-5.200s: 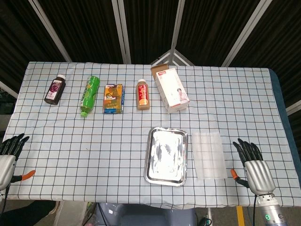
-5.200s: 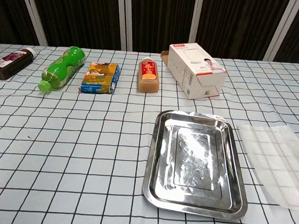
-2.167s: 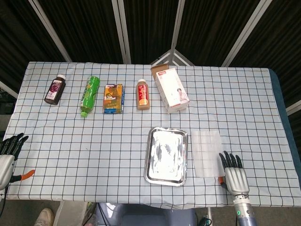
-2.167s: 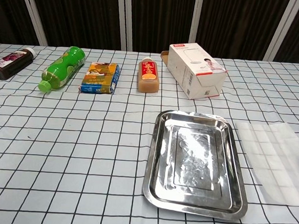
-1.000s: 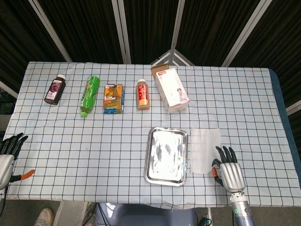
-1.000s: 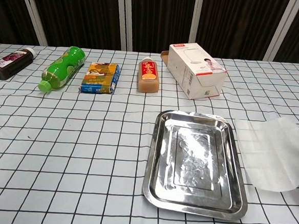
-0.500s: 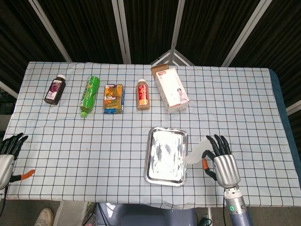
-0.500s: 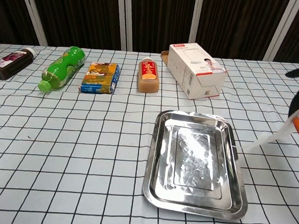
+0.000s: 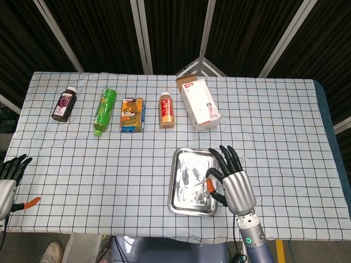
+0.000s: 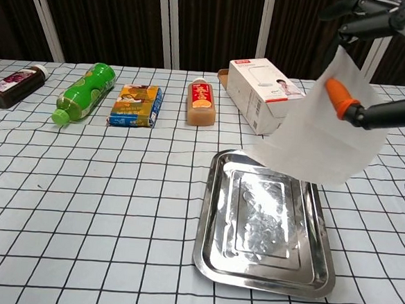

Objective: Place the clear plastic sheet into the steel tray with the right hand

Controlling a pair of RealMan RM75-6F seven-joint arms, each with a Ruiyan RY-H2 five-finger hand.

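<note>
While the right hand (image 10: 375, 63) pinched the clear plastic sheet (image 10: 322, 136) between its orange-tipped thumb and a finger, with its other fingers spread, the sheet hung in the air above the steel tray (image 10: 213, 250), clear of it in the chest view. In that view the sheet drooped from the pinch at its upper edge toward seven o'clock, its lowest corner over the tray's far rim. From the head view the hand (image 9: 233, 178) sat at about three o'clock of the tray (image 9: 178, 194), overlapping its right rim, and the sheet was hard to make out against the bright metal.

By my judgement the sheet would handle as something very light, thin and flexible: it sagged and bowed under its own slight weight, so it would likely flutter or fold on the way down, and its smooth face could slip from a weak pinch. An edge or corner looked the sensible place to hold it, as here, letting the free end touch down first.

The left hand (image 9: 8, 181) rested at the table's eight o'clock corner, holding nothing, fingers apart. At twelve o'clock of the tray lay a white box (image 10: 265, 94) and a juice bottle (image 10: 200, 103).
</note>
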